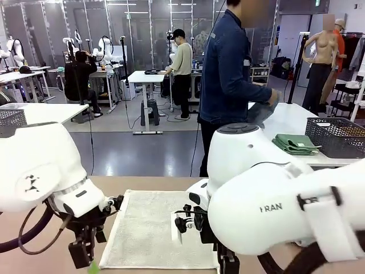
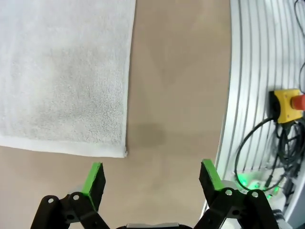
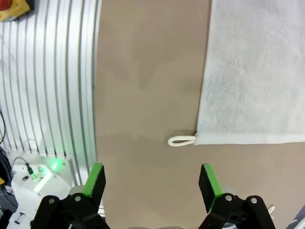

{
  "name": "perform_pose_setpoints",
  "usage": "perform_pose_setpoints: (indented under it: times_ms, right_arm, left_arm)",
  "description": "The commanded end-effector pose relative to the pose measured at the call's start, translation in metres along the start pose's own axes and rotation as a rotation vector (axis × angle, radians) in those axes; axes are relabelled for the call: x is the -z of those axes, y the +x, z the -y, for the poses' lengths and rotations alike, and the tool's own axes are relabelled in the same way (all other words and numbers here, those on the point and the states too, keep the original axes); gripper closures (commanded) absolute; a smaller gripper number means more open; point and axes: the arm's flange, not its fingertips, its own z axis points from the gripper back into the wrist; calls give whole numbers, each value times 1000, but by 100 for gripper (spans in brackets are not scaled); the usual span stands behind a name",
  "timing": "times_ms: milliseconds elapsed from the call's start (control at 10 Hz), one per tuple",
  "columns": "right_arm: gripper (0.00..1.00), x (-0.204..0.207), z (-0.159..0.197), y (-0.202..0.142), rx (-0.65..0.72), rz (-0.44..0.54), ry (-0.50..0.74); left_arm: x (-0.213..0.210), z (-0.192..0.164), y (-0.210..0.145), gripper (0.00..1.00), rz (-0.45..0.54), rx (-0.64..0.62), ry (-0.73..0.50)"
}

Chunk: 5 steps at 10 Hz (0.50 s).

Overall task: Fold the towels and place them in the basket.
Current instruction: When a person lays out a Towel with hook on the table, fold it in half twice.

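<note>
A pale towel [image 1: 154, 228] is lying flat on the brown table [image 2: 176, 95], low in the middle of the front view. The left jaws are hovering wide open and empty just below one towel corner in the left wrist view. The right jaws are hanging equally open below the towel's corner loop [image 3: 181, 140]. A dark mesh basket [image 1: 336, 137], possibly the task's, is sitting at the front view's right edge.

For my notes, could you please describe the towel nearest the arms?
On the brown table, between the left arm and right arm, a pale towel lies flat. Unlike the folded green cloths on the far table, it is unfolded, with a small corner loop.
</note>
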Motion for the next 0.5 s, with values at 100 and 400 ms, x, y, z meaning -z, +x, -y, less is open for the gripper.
perform_pose_setpoints:
  times_ms: [100,400]
  right_arm:
    - [1,41,-10,-33,-11,4,-25]
    - [1,57,1,-36,6,7,-6]
  left_arm:
    - [33,24,-25,0,-53,18,63]
    - [49,25,-23,0,-87,-20,157]
